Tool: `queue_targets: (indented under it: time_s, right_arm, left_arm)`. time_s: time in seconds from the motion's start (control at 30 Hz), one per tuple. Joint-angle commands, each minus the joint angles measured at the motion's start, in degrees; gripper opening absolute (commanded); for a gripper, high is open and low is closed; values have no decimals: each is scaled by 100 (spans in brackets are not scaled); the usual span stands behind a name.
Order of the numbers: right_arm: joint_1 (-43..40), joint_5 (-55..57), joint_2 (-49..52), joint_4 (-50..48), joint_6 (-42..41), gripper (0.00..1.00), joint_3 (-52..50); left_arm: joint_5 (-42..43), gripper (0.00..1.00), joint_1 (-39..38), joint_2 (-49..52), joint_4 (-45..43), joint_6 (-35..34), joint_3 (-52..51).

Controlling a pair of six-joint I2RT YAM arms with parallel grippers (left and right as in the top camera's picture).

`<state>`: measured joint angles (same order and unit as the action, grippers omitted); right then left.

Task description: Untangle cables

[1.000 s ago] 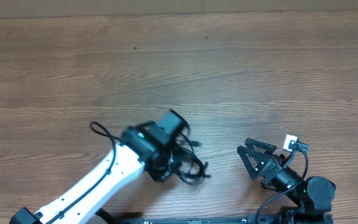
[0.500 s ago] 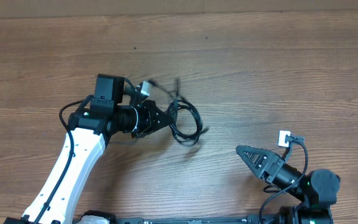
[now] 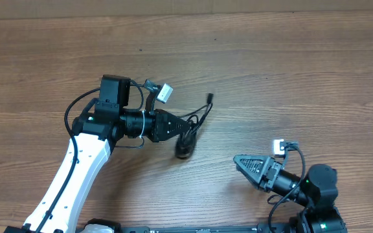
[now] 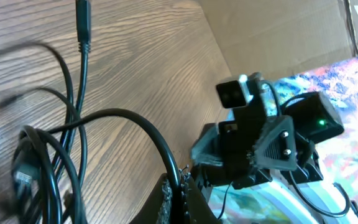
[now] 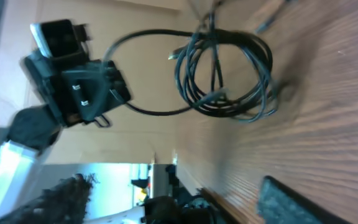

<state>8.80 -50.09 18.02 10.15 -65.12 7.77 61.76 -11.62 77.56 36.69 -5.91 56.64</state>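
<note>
Two tools are over the wooden worktop (image 3: 290, 71), and only one of them has anything in its grip. The left tool (image 3: 184, 127) lies sideways, pointing towards the right arm's side, and is clenched on the cables (image 3: 188, 141). In its wrist view one black strand arches up and runs down between its closed fingers (image 4: 165, 198).

The rest of the cables gathers just past the left tool's tip as a loose bunch of thin black loops. From the right wrist view these loops lie over one another in a rough ring, hanging off the left tool on two curved strands. One plug end (image 3: 210, 98) sticks out of the bunch on the side farther from the left tool's arm, beyond the tip and clear of the loops. The near part of the bunch is dark and smeared in the overhead view, and whether it touches the worktop cannot be told.

The right tool (image 3: 245, 171) sits well apart from the left tool, off beyond its tip and towards the near edge of the worktop, aimed back at it. Its jaws stand spread with nothing between them, and no strand reaches it.
</note>
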Motion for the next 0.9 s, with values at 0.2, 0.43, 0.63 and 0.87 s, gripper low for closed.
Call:
queue_targets:
  time_s: [0.2,0.43,0.63,0.87]
  right_arm:
    - [929,1416,-4,997,90,100,120]
    - [1150,1794,-4,1373,92,100,118]
    - [1150,1945,-4,1425,111,100,118]
    - [1150,2100,-4,1727,111,100,118]
  left_arm:
    - [-3180,100,-2,-116,1097,-2157,138]
    - [-5038,100,-4,-107,2315,-3921,118]
    - [-4948,88,-4,-107,2326,-4293,4]
    - [-4994,64,-219,-105,1895,-5403,-428]
